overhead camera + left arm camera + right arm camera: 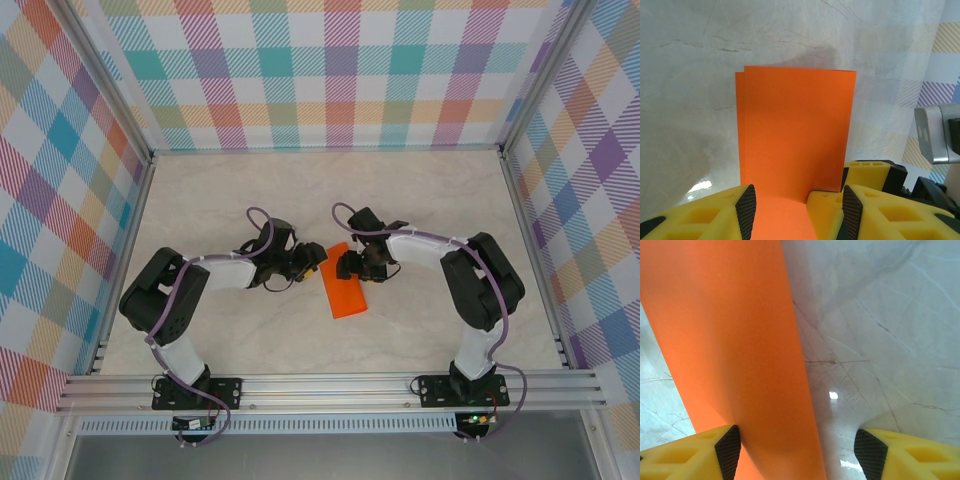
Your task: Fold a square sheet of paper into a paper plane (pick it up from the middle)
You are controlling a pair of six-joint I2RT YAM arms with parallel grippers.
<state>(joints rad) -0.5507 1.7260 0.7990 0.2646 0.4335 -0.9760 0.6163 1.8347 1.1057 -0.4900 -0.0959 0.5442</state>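
The bright orange sheet of paper lies on the table folded in half into a long rectangle, not a dart. In the left wrist view the paper shows two layers offset along its left edge. My left gripper is open at the paper's far left corner, and the paper runs between its pads. My right gripper is open at the far end, its left pad against the paper. One of its yellow fingers sits between my left jaws.
The pale marbled table is ringed by checked walls and an aluminium rail at the near edge. Both arms meet at the middle, wrists almost touching. Bare tabletop lies right of the paper.
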